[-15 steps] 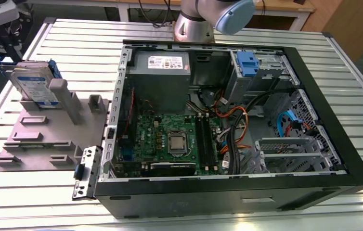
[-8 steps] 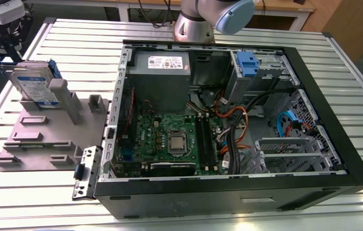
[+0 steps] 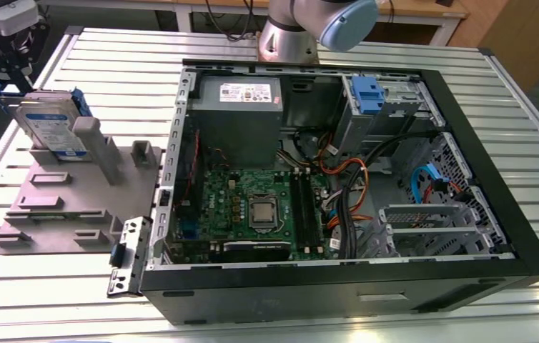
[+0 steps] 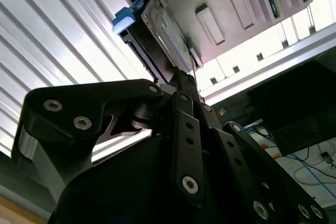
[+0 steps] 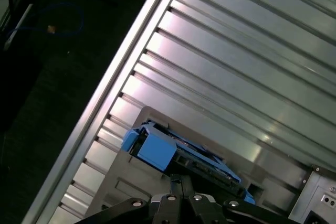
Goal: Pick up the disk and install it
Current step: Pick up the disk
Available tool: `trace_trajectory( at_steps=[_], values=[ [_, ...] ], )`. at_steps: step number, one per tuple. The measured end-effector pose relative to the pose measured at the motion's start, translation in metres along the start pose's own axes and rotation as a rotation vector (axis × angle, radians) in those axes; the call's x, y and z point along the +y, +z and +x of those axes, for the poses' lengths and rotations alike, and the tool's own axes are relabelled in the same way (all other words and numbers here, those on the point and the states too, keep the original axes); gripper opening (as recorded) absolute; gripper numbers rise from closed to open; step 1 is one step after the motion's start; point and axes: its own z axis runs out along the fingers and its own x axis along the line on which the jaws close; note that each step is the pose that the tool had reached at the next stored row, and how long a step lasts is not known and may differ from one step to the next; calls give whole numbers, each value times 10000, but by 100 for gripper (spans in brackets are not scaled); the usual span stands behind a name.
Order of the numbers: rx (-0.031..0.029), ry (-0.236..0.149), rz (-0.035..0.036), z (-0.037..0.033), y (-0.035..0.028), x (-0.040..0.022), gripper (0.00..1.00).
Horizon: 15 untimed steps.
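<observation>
End effector [image 4: 181, 80]: black linkage, right up against the lens in both wrist views. Can't tell whether it's clenched or released. Just ahead of its tip is the disk [image 4: 164, 30], standing on edge w/ blue rails, slotted in a grey fixture plate [image 3: 93, 193] and not in the PC yet. Contact btwn the two: can't tell. Under & beyond the plate is the ribbed metal surface [image 5: 236, 51]. Farther from the end effector lies an open PC case [image 3: 298, 293] on its side, w/ a blue bracket [image 3: 367, 96] in its drive bay & a grey power supply [image 3: 236, 107].
</observation>
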Motion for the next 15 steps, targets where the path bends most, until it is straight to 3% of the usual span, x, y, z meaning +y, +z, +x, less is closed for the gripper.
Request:
trace_trajectory(
  at_steps=[15],
  values=[
    [15, -371, 2, 0, 0, 0, 11]
  ],
)
